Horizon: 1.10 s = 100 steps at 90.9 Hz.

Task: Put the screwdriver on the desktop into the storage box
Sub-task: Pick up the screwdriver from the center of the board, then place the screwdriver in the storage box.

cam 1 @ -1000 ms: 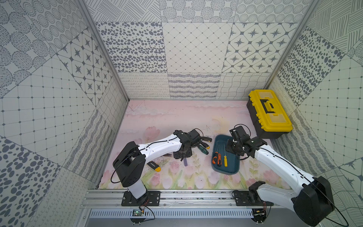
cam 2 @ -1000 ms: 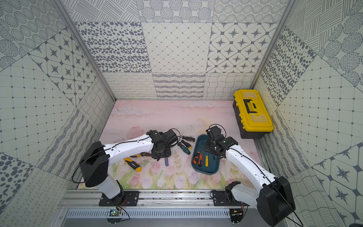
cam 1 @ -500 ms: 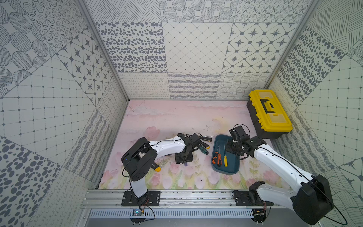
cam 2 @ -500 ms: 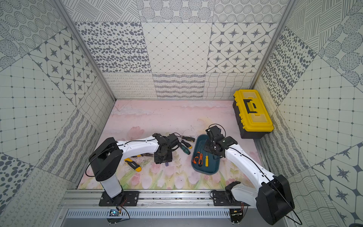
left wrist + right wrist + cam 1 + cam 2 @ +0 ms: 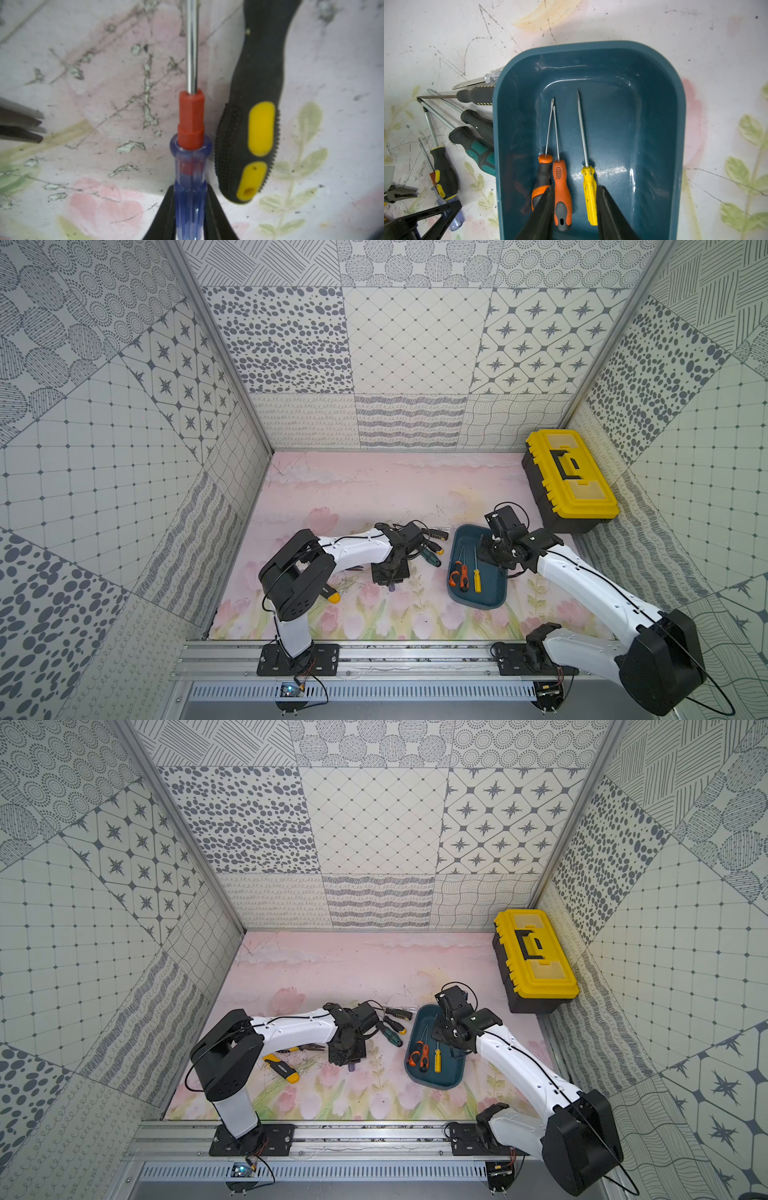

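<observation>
Three screwdrivers (image 5: 477, 574) in the storage box (image 5: 478, 605), toolbox (image 5: 569, 485) behind it, rightward

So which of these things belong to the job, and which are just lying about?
Job: blue-handled screwdriver in the left pincer, black-and-yellow screwdriver, green-handled screwdriver, teal storage box.
Lying about: yellow-lidded toolbox, pliers, utility knife.

Both top views look steeply down from high at the arms' end, framing the whole desktop (image 5: 374, 489) almost identically. Left wrist camera hangs close over a blue screwdriver (image 5: 190, 187); right wrist camera, higher over the box (image 5: 643, 124), also catches it.
</observation>
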### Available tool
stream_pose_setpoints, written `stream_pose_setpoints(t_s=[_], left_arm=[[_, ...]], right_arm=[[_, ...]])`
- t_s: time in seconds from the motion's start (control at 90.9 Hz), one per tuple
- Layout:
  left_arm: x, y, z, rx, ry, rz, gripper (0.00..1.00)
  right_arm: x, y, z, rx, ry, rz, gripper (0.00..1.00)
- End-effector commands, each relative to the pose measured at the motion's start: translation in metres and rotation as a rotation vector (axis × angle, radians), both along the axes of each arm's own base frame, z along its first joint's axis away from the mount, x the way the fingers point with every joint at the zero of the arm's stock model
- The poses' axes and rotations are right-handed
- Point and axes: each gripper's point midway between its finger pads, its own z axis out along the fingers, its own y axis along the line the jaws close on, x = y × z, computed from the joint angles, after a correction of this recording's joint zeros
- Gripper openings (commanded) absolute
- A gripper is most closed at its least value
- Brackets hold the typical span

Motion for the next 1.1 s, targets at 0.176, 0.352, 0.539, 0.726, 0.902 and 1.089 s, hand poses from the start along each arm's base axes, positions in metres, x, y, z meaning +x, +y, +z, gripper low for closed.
stream_pose_setpoints(t_s=[0.176, 0.352, 0.539, 0.726, 0.902, 1.089], left_arm=[[-0.021, 0.047, 0.022, 0.083, -0.094, 0.0, 0.11], [-0.026, -0.011, 0.073, -0.106, -0.234, -0.246, 0.11], [-0.039, -0.097, 0.115, -0.271, -0.279, -0.52, 0.11], [-0.041, -0.183, 0.13, -0.385, -0.266, -0.669, 0.12], [-0.041, -0.236, 0.112, -0.444, -0.184, -0.7, 0.16], [-0.031, -0.259, 0.089, -0.425, -0.146, -0.668, 0.16]], right_arm=[[0.004, 0.002, 0.008, 0.016, -0.032, -0.011, 0.37], [0.005, -0.007, 0.01, -0.017, -0.048, -0.046, 0.37], [-0.007, -0.044, 0.024, -0.065, -0.103, -0.212, 0.38], [-0.036, -0.076, 0.039, -0.086, -0.182, -0.318, 0.38], [-0.06, -0.095, 0.049, -0.092, -0.225, -0.364, 0.39], [-0.071, -0.101, 0.05, -0.085, -0.228, -0.376, 0.39]])
